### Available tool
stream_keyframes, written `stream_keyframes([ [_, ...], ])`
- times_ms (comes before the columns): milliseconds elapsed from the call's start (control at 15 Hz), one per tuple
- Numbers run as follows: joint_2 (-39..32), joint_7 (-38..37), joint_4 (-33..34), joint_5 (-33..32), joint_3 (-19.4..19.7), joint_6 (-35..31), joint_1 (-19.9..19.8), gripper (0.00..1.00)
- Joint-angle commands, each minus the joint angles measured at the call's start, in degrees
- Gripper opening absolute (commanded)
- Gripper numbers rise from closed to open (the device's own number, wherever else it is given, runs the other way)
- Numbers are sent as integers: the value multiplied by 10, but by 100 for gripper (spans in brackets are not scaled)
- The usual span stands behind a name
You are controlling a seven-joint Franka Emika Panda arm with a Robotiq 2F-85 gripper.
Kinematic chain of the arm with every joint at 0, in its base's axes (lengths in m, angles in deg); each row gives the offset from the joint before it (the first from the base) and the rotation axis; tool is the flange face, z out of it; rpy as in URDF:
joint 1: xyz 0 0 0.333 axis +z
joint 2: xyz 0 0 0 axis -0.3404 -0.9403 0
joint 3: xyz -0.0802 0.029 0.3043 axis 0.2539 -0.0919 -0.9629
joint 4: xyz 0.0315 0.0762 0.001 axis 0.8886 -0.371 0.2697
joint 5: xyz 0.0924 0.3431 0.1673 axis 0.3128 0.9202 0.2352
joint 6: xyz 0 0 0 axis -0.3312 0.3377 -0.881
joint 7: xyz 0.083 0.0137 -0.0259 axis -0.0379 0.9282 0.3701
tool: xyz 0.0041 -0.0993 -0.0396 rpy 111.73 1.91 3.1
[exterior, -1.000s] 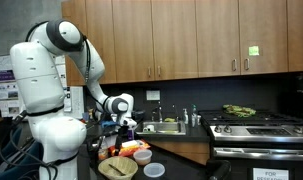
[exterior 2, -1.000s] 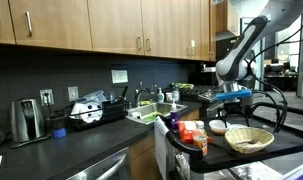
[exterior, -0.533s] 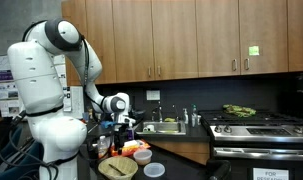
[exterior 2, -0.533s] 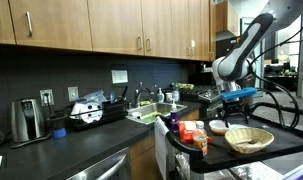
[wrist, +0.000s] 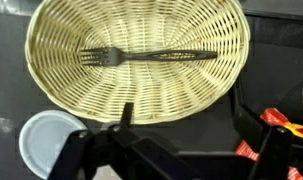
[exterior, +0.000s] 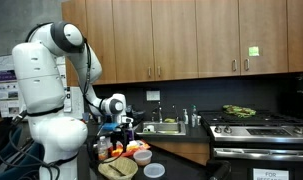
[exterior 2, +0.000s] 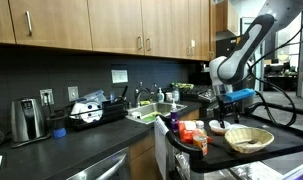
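Above the bench (wrist: 6, 100), hand (wrist: 171, 148) hovers with fingers wide apart, empty, touching nothing. Nearest it: one wicker basket (wrist: 141, 90) on the bench, one dark fork (wrist: 146, 55) lying flat inside. One white bowl (wrist: 43, 140) just beside the basket, one red packet (wrist: 286, 122) on the far side.

An oval wicker basket (wrist: 141, 98) of pale, straw-coloured weave sits upright on the dark counter (wrist: 6, 105), its open mouth facing up. It is shallow, with low sloping walls and a tightly woven rim. In both exterior views the basket (exterior 2: 249, 140) (exterior: 117, 169) shows as a flat tan oval. A dark fork (wrist: 146, 56) lies flat on the basket's floor, along its long axis. In the wrist view its tines point left and its handle runs right, near the basket's middle.
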State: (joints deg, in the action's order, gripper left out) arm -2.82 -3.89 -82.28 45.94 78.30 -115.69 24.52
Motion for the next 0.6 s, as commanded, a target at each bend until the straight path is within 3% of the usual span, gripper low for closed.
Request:
stream_keyframes([
  [0,-24,93,6,-5,3,-49,15,100],
  [267,-54,218,4,26,10,-107,41,100],
  [533,-88,352,6,107,14,-147,68,100],
])
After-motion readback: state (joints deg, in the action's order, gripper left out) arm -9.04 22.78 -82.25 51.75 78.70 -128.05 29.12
